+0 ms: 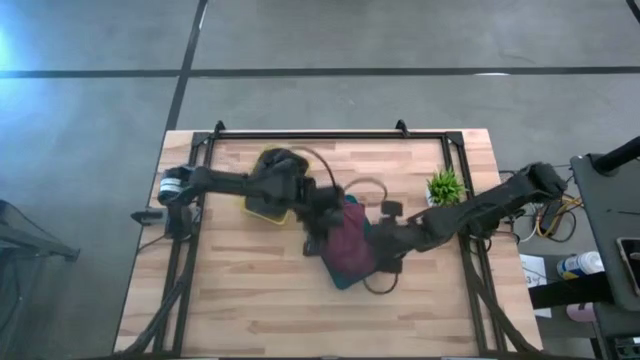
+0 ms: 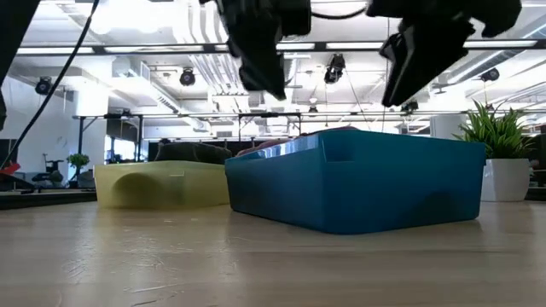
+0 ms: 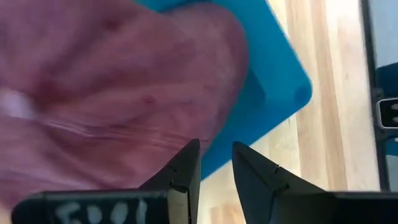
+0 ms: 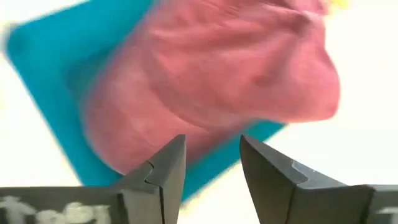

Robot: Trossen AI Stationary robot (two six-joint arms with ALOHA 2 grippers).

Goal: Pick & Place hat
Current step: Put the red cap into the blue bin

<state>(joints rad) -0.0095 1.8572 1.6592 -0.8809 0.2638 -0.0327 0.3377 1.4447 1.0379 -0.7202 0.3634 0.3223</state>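
Soft maroon fabric hat (image 1: 347, 245) lying in blue plastic bin (image 1: 345, 280) mid-worktop, both jaws parted and empty above it; best lifted straight up, clear of cloth, avoiding snagging brim.

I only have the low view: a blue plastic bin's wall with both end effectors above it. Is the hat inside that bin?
Observer: Yes. The high view shows the dark red fabric hat lying in the blue plastic bin, covering most of its floor.
Operator: Is either end effector holding it?
Observer: Not the left. Its wrist view shows the left end effector above the hat, fingers apart with nothing between them.
Operator: And the right?
Observer: The right end effector is also open and empty, above the hat.
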